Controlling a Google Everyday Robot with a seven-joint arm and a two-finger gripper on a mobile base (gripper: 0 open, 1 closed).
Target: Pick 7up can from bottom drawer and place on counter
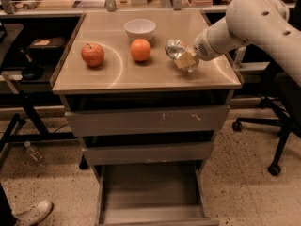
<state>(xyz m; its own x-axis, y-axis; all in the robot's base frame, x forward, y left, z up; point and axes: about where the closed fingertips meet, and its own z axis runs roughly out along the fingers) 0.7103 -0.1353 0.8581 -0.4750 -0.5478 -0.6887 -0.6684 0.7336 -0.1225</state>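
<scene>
Hovering over the counter (141, 76) beside the orange (140, 50), gripper (181, 55) fingers (186, 60) clasp the 7up can (173, 46).

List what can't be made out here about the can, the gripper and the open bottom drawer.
All in the camera view:
- 7up can, at the gripper over the right side of the counter: its label is blurred, and whether it touches the counter cannot be told.
- bottom drawer, open: its front is cut off by the lower edge.
- robot arm: its base lies beyond the right edge.
</scene>
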